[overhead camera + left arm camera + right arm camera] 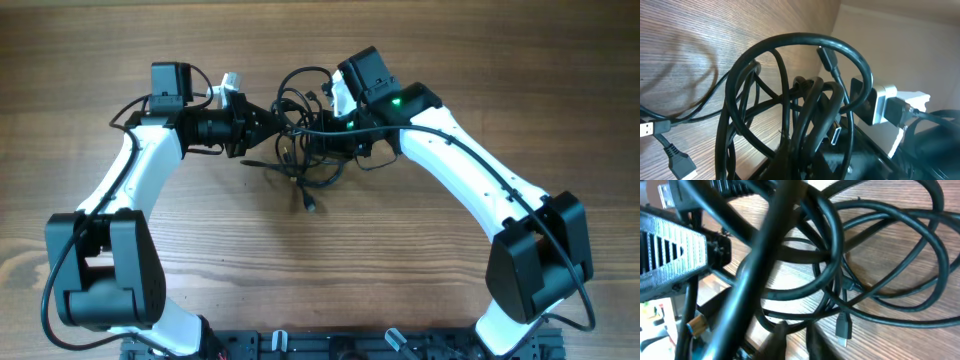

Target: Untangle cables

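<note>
Cables held above table, far centre

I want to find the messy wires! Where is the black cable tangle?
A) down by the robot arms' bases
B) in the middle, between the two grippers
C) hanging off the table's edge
B: in the overhead view the tangle of black cables is held up above the wooden table, between the left gripper and the right gripper.

Worktop: light-brown wood, grain running left-right, dark streaks in places. Beyond its far edge, left wrist view: pale plain bkgd, poss. wall.
</note>
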`<state>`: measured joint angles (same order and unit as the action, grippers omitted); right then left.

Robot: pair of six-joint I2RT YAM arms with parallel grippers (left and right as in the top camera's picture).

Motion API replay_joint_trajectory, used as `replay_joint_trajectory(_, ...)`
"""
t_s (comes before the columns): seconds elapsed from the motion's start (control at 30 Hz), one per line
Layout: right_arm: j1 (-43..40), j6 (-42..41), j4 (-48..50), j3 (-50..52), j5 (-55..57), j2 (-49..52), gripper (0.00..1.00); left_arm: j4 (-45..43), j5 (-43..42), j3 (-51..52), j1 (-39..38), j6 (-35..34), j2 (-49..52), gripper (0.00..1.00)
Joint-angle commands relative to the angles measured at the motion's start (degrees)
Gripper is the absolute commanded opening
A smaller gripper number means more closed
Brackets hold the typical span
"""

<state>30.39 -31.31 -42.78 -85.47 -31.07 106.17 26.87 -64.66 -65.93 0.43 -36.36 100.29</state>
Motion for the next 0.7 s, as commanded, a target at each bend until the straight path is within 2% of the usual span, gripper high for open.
replay_joint_trajectory(0.0, -1.8, -0.2, 0.6, -0.6, -1.7, 1.2, 0.49, -0.3, -0.4, 0.2, -0.2, -0.1, 0.0, 0.04)
replay_joint_trajectory(0.13, -3.6, -2.9, 3.6, -0.7, -3.8, 1.2, 0.51, -0.4, 0.7, 0.2, -0.5, -0.2, 0.0, 0.04)
replay_joint_trajectory(0.27, -3.6, -8.0, 8.1, -0.7, 1.0, 1.3, 0.52, -1.4, 0.7, 0.2, -3.3, -0.2, 0.0, 0.04)
replay_joint_trajectory(0.4, -3.5, -9.4, 8.7, -0.6, 3.2, 2.3, 0.5, -4.8, 0.6, 0.2, -4.6, -2.1, 0.0, 0.04)
replay_joint_trajectory(0.53, -2.1, -8.9, 6.6, -0.1, 1.4, 5.0, 0.46, -12.9, -0.4, 0.2, -4.5, -7.6, -0.3, 0.04)
replay_joint_trajectory(0.67, -1.0, -6.9, 4.4, 0.0, 1.2, 5.3, 0.38, -16.0, 0.5, 0.2, -4.4, -7.8, -0.4, 0.04)
